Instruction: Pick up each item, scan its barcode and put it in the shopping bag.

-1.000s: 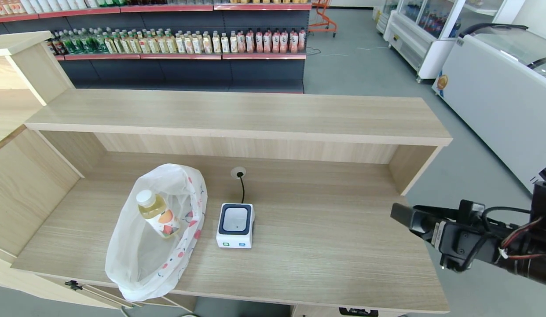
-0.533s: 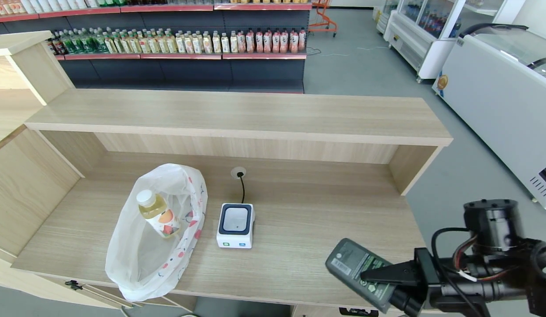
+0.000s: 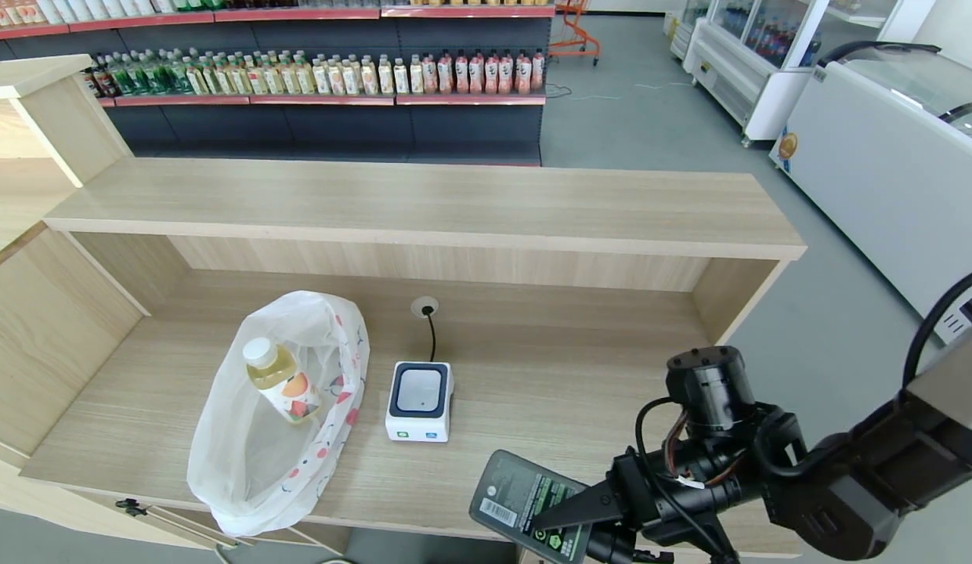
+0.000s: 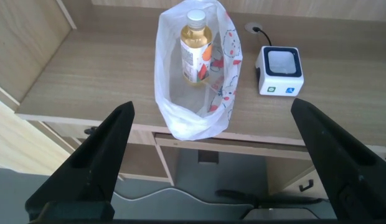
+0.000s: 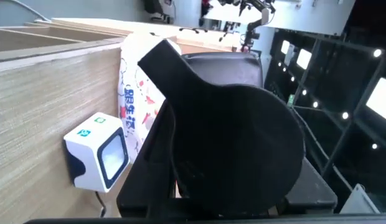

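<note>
A dark pouch (image 3: 525, 501) with a barcode label facing up is held at the counter's front edge, right of the scanner (image 3: 420, 400). My right gripper (image 3: 560, 523) is shut on it. In the right wrist view the pouch (image 5: 236, 137) is close up, with the scanner (image 5: 96, 158) and the bag (image 5: 136, 93) beyond. The white shopping bag (image 3: 278, 439) stands open left of the scanner with a juice bottle (image 3: 278, 381) inside. My left gripper (image 4: 211, 186) is open, back from the counter's front edge, facing the bag (image 4: 227, 62), bottle (image 4: 194, 50) and scanner (image 4: 279, 62).
A raised wooden ledge (image 3: 423, 204) runs behind the work surface, with side walls left (image 3: 55, 329) and right (image 3: 736, 294). The scanner's cable (image 3: 432, 333) leads to a hole at the back. Shelves of bottles (image 3: 321, 74) and freezers (image 3: 885, 157) stand beyond.
My right arm has swung leftward along the counter's front edge, carrying the pouch closer to the scanner, label turned upward. Bag, bottle and scanner have stayed put.
</note>
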Controlling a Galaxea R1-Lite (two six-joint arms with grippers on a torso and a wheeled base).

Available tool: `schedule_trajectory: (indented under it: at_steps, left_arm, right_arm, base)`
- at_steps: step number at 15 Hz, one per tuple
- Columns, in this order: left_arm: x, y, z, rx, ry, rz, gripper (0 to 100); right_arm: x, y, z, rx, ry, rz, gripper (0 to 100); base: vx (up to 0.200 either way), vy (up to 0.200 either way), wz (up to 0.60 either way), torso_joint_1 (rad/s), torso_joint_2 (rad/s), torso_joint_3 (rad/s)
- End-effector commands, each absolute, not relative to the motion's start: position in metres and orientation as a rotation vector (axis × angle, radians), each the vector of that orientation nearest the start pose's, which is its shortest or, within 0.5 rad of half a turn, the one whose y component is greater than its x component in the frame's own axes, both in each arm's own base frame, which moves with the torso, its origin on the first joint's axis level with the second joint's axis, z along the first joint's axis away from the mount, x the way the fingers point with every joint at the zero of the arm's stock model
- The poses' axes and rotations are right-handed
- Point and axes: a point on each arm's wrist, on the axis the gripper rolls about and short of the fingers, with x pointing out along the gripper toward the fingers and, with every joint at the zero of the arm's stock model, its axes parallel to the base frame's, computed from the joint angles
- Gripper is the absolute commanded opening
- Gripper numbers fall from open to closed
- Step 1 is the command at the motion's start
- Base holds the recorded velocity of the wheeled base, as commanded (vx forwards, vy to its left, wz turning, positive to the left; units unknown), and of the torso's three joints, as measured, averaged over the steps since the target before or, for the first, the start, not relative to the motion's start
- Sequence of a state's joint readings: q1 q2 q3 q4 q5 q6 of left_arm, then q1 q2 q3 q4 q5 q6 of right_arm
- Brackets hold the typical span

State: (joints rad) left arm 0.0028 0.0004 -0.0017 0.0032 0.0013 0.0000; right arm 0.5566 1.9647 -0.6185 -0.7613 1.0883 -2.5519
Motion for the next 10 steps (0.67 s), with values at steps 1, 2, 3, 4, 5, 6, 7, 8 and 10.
schedule_trajectory:
  at_steps: [1,2,3,4,5,6,7,8,10]
  left_arm:
    - [-0.023,0.000,0.076,0.000,0.002,0.005,100]
    - [-0.023,0.000,0.076,0.000,0.002,0.005,100]
    - [-0.023,0.000,0.076,0.000,0.002,0.005,100]
    - [-0.023,0.000,0.076,0.000,0.002,0.005,100]
    - [-0.023,0.000,0.076,0.000,0.002,0.005,100]
    - [-0.023,0.000,0.076,0.000,0.002,0.005,100]
    - [-0.023,0.000,0.076,0.000,0.002,0.005,100]
    - [-0.023,0.000,0.076,0.000,0.002,0.005,100]
    - [-0.023,0.000,0.076,0.000,0.002,0.005,100]
  right_arm:
    - [0.259,0.191,0.060,-1.602,-1.604,1.304,0]
    - [0.263,0.194,0.059,-1.603,-1.606,1.300,0]
    - [0.266,0.196,0.056,-1.596,-1.603,1.304,0]
    - [0.267,0.197,0.052,-1.564,-1.605,1.325,0]
    - [0.268,0.197,0.052,-1.557,-1.606,1.326,0]
    - [0.271,0.199,0.052,-1.559,-1.614,1.318,0]
    - [0.275,0.203,0.052,-1.551,-1.631,1.311,0]
    - [0.279,0.207,0.051,-1.529,-1.656,1.309,0]
    - [0.286,0.223,0.049,-1.495,-1.711,1.303,0]
  base:
    - [0.000,0.000,0.00,0.000,0.00,0.000]
    - [0.000,0.000,0.00,0.000,0.00,0.000]
    - [0.000,0.000,0.00,0.000,0.00,0.000]
    - [0.000,0.000,0.00,0.000,0.00,0.000]
    - [0.000,0.000,0.00,0.000,0.00,0.000]
    - [0.000,0.000,0.00,0.000,0.00,0.000]
    - [0.000,0.000,0.00,0.000,0.00,0.000]
    - [0.000,0.000,0.00,0.000,0.00,0.000]
    - [0.000,0.000,0.00,0.000,0.00,0.000]
